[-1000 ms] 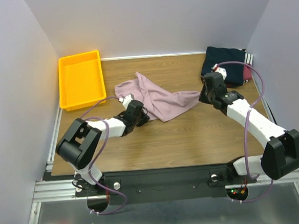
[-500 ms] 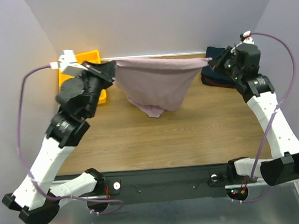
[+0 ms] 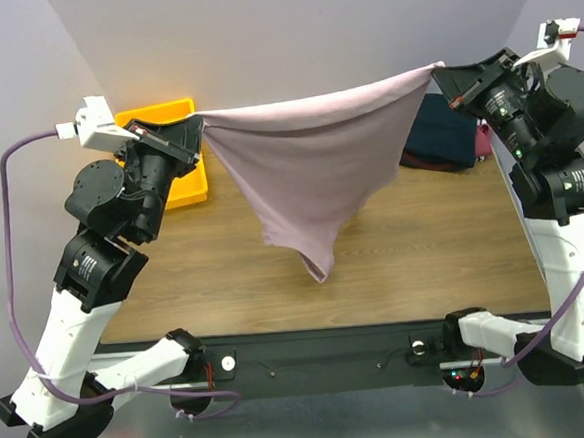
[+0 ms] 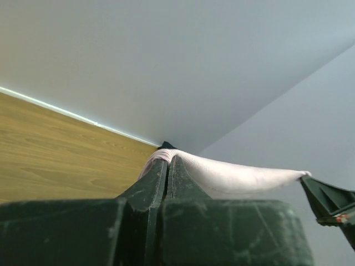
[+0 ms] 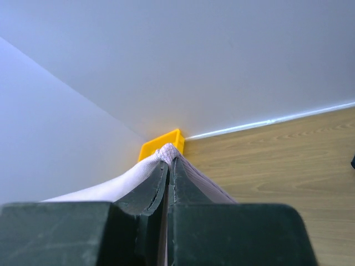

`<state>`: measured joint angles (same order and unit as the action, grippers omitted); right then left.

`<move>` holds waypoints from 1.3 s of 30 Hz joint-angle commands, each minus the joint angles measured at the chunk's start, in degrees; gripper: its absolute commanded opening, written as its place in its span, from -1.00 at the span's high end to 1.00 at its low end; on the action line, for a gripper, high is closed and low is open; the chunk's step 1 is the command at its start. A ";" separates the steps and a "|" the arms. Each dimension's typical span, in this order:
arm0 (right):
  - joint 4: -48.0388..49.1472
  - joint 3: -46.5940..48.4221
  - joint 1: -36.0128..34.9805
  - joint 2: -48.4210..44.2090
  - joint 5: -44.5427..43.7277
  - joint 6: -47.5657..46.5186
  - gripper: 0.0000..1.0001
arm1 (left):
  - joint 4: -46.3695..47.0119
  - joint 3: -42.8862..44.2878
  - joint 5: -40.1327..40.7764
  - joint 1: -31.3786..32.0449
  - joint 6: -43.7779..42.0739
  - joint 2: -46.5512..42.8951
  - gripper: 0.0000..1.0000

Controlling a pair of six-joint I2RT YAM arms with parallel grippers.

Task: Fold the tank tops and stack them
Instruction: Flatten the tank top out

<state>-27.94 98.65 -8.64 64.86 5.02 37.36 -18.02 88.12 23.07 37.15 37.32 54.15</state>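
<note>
Above the wooden counter (image 3: 434, 249), a dusty pink tank top (image 3: 313, 167) hangs in the air between two robot arms. It is stretched by its upper edge and tapers to a drooping point over the middle of the counter — whether that tip touches the wood cannot be told from overhead. The left pincer (image 3: 196, 135) is clamped tight on the left corner of the cloth. The left wrist camera shows its two dark fingers (image 4: 152, 183) pressed together with a bunch of pink fabric between their tips. The right pincer (image 3: 440, 76) grips the opposite corner, sitting higher in the overhead view. Its fingers are likewise closed on a knot of cloth in the right wrist view. The top edge sags slightly between the two grips. Beyond the raised garment, at the far right corner of the counter, lies a folded dark navy tank top (image 3: 444, 133). A maroon one (image 3: 483, 140) just shows beside it, partly hidden by the right arm. At the far left corner sits a yellow tray (image 3: 184, 181), partly behind the left arm — close against the pale wall.
</note>
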 commanded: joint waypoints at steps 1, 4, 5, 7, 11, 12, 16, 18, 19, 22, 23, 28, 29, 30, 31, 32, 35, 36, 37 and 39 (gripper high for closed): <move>0.26 1.37 0.38 0.88 0.87 1.31 0.99 | 4.48 -1.19 2.59 0.03 -0.23 0.25 1.00; 0.52 2.33 0.38 5.44 0.70 1.22 0.99 | 7.82 -1.81 3.91 -0.93 -0.67 2.62 1.00; 0.52 3.29 0.30 7.11 0.52 1.05 0.99 | 8.52 -1.37 3.48 -1.98 -0.76 3.76 1.00; 1.13 5.14 0.29 12.45 0.08 1.13 0.99 | 10.72 0.64 -1.58 -4.79 -0.50 8.22 1.00; 3.06 14.69 0.38 22.04 -0.79 1.22 0.99 | 15.19 7.05 -15.31 -16.37 1.44 18.34 1.00; 3.33 17.25 0.47 24.06 -0.88 1.48 0.99 | 15.30 9.59 -19.25 -17.62 1.35 23.49 1.00; 4.12 31.75 3.18 38.45 0.60 4.63 0.99 | 11.18 35.71 -28.48 -22.02 0.73 39.65 1.00; 4.13 38.43 4.25 42.96 2.01 6.48 0.99 | 8.80 45.69 -32.89 -23.87 1.52 46.10 1.00; 4.30 44.29 4.86 44.63 3.23 7.97 0.99 | 8.10 55.31 -37.00 -25.53 2.92 51.88 1.00; 4.48 47.86 5.48 47.55 3.42 8.60 0.99 | 10.19 61.29 -43.52 -28.78 5.21 56.15 1.00; 4.83 46.47 5.57 45.72 2.99 8.34 0.99 | 12.81 58.08 -44.07 -29.32 5.91 55.28 1.00; 12.27 22.68 5.57 33.42 2.54 7.64 0.99 | 20.21 32.01 -44.52 -30.73 5.22 43.34 1.00; 13.17 12.98 5.57 31.40 2.37 7.64 0.99 | 20.83 28.03 -44.60 -30.73 5.04 41.58 1.00; 14.05 8.62 5.57 29.03 2.19 7.55 0.99 | 22.49 23.90 -44.60 -30.82 5.22 39.82 1.00; 14.75 3.53 5.48 25.18 2.36 7.72 0.99 | 23.90 14.37 -43.91 -30.73 5.65 35.80 1.00; 15.72 -0.70 5.48 23.05 2.37 7.90 0.99 | 25.74 9.06 -44.16 -30.64 7.31 33.85 1.00; 18.97 -19.15 5.48 16.02 4.12 9.83 0.99 | 30.32 -9.14 -44.78 -29.42 9.70 27.95 1.00; 19.94 -28.77 5.57 14.61 4.73 10.35 0.99 | 32.67 -13.89 -44.69 -28.11 10.05 26.72 1.00; 21.51 -32.69 5.57 13.11 5.61 11.06 0.99 | 34.18 -23.25 -44.17 -27.40 10.84 24.36 1.00; 22.93 -44.70 5.48 10.12 6.23 11.68 0.99 | 37.95 -35.83 -42.86 -25.12 11.72 21.89 1.00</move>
<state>-10.76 68.66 -3.40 77.82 9.13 46.92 10.07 70.08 -19.92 8.73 46.35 80.05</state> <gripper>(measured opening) 0.029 0.041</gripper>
